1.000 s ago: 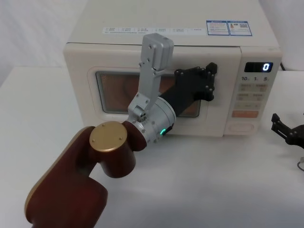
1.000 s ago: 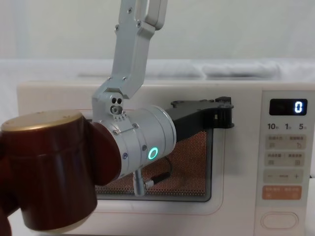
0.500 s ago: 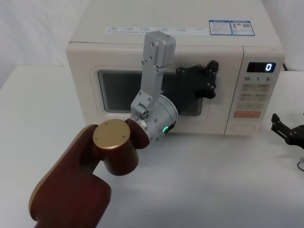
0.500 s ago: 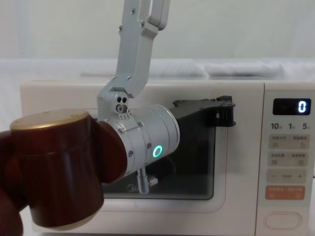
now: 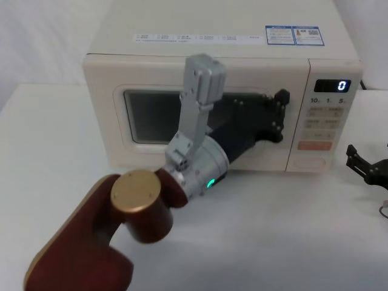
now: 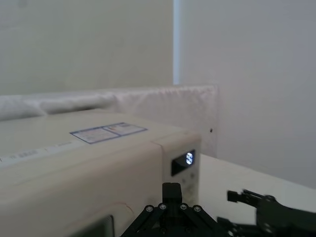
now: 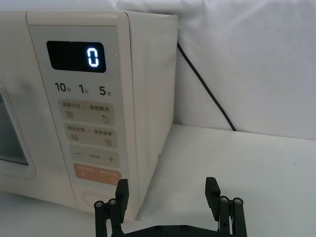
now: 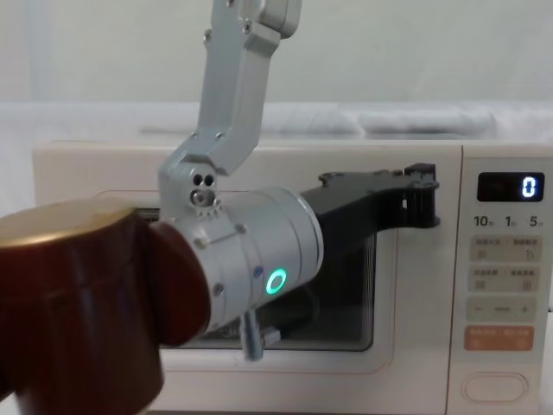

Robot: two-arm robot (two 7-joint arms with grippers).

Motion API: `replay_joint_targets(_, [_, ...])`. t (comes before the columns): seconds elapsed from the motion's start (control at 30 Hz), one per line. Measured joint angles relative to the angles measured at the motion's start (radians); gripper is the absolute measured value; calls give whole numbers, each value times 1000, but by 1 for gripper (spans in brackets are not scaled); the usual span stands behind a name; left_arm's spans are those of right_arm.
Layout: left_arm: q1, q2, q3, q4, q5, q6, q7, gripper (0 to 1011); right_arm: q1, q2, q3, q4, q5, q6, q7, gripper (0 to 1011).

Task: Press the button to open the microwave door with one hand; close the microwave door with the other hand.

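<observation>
The microwave door (image 5: 109,115) (image 8: 86,173) is flush with the oven's cream front, and its window is dark. My left gripper (image 5: 280,115) (image 8: 423,194) (image 6: 171,195) is shut, its tip against the door's right side near the control panel. The button (image 5: 308,162) (image 8: 494,386) (image 7: 94,198) is the wide oval key at the panel's bottom. My right gripper (image 5: 365,167) (image 7: 168,197) hangs open to the right of the microwave, low over the table, a short way from the button with nothing between its fingers.
The display (image 5: 332,85) reads 0. A black power cable (image 7: 207,94) runs down the white backdrop behind the microwave's right side. The white table (image 5: 291,230) stretches in front of the oven; my left arm's brown and silver links (image 5: 145,206) cross before the door.
The window was lit orange a second ago and has gone dark. My left gripper has slid right along the door towards the control panel. The right gripper has not moved.
</observation>
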Motion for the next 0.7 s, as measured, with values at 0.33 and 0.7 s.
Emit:
replay_joint_targets(0.33, [137,65,-15,-127,47,-11,56,0,0,0,0,0,0,0,0,1002])
replay_joint_targets(0.7, [337,99,-100,-247,160,-62,208,0,0,0,0,0,0,0,0,1002])
